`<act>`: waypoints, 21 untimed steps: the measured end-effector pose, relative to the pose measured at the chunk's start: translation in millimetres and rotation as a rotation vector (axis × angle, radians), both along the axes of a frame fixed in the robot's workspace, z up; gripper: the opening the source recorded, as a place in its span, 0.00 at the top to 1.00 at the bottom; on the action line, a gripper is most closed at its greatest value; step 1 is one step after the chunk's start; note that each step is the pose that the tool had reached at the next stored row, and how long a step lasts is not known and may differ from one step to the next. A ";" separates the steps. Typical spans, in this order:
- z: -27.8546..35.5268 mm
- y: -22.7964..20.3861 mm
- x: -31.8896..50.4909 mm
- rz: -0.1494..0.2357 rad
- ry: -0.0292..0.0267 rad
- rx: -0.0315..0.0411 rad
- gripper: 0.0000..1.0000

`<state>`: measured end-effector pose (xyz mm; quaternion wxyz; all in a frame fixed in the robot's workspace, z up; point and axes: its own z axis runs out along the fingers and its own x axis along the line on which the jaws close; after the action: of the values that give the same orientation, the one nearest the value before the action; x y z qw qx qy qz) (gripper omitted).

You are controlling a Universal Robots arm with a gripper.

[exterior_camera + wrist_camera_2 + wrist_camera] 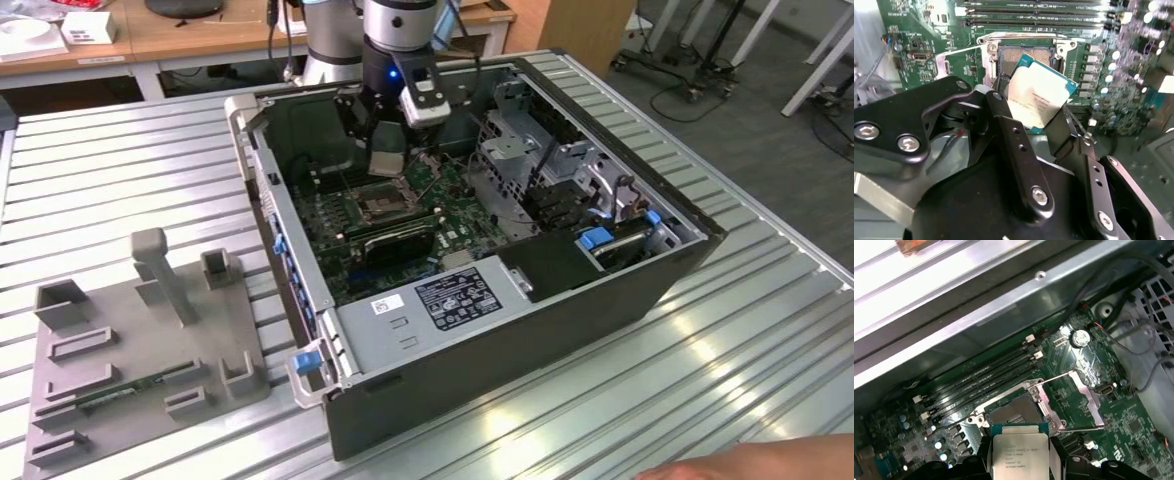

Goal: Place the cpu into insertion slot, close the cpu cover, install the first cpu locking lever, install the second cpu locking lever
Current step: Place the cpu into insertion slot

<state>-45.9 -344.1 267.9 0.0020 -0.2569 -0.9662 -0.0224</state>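
The open computer case point(561, 325) sits on the tabletop point(134, 170). Inside it, the gripper point(1031, 120) is clamped on the cpu point(1040, 92), just above the empty insertion slot point(1010, 412). The cpu cover point(1093, 399) is swung open beside the slot.

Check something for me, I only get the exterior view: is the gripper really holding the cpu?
Observer: Yes, in the first wrist view the gripper clamps the cpu by two opposite edges, metal top showing.
Operator: Is the insertion slot free?
Observer: Yes, the insertion slot is bare; nothing sits in it.
Operator: And the cpu cover?
Observer: The cpu cover is swung open beside the slot, board showing through its cut-out.
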 end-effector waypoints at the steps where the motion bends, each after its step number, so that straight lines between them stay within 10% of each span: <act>1: -0.2 0.0 0.0 -0.018 0.0001 0.0000 0.46; 9: -1.5 0.0 0.0 -0.151 0.0001 0.0000 0.46; 21: -1.6 0.0 0.0 -0.178 0.0000 0.0000 0.46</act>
<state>-45.9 -344.2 266.2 0.0000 -0.3415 -0.9396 -0.0225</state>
